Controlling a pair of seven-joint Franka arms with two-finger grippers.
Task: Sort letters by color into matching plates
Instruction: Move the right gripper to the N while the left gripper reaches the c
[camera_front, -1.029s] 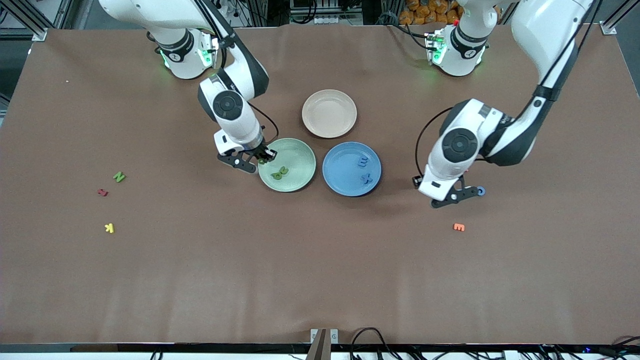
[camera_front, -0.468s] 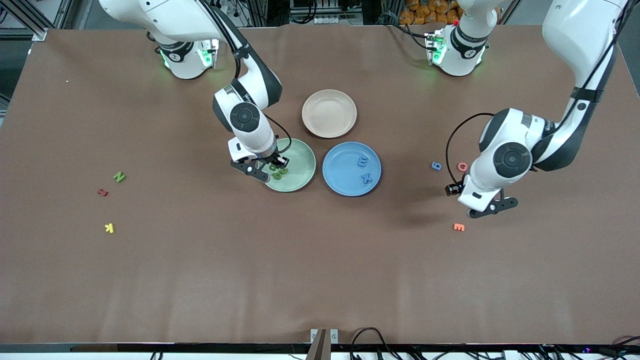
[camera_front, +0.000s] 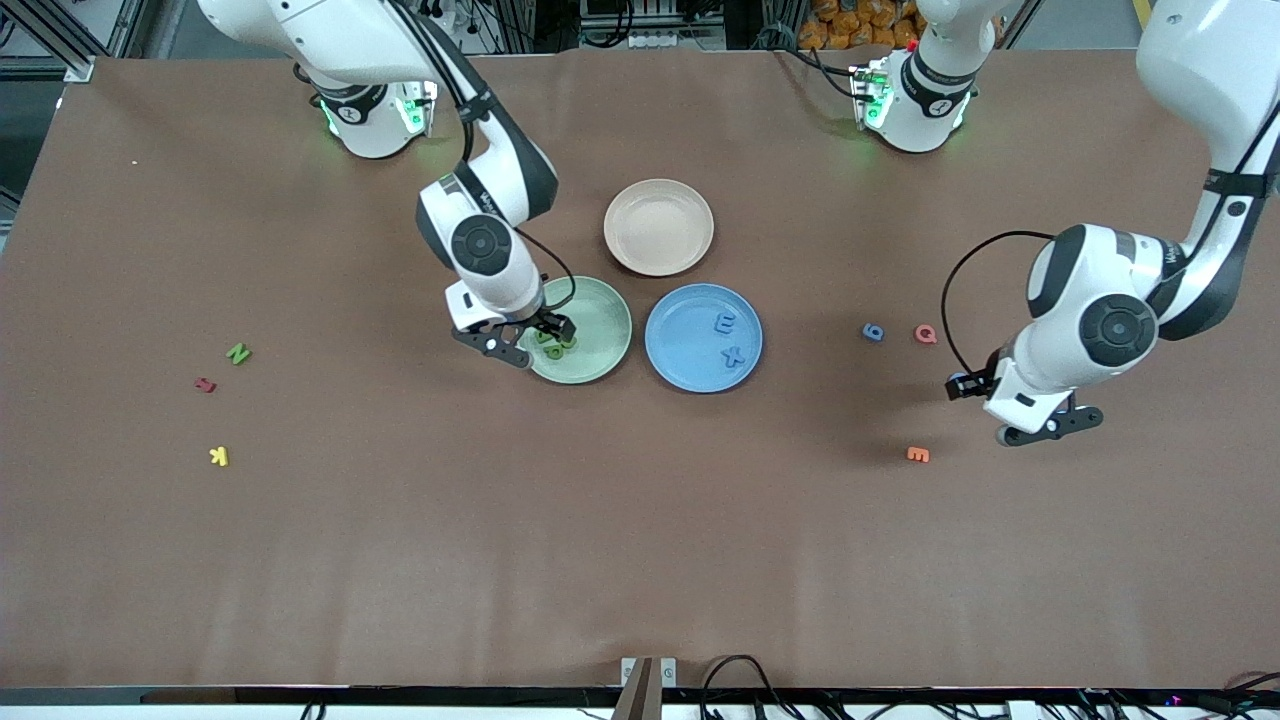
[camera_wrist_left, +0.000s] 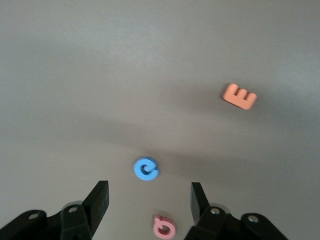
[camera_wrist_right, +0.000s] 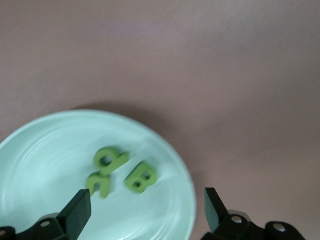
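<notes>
green plate: the pale mint green plate (camera_front: 590, 330) sits near the counter's middle, toward my right arm's end, with three green letters (camera_wrist_right: 120, 172) lying in it, bunched together.
blue plate: the blue plate (camera_front: 680, 345) sits just beside it, toward my left arm's end, holding a blue E (camera_front: 726, 322) and a blue X (camera_front: 735, 355).
green left: one green N (camera_front: 238, 353) lies on the counter well toward the edge at my right arm's end, near a red letter (camera_front: 205, 384) and a yellow K (camera_front: 219, 456) that I leave alone.
blue left: two round blue letters lie on the counter just beside a red Q (camera_front: 926, 334); an orange E (camera_front: 918, 455) lies nearer the front edge.
right claw (camera_front: 522, 341): over the green plate's rim, spread wide, empty.
left claw (camera_front: 1048, 426): over bare counter toward my left arm's end, partly open, holding nothing.
progress: by my judgement five sorted, at least three to go.
</notes>
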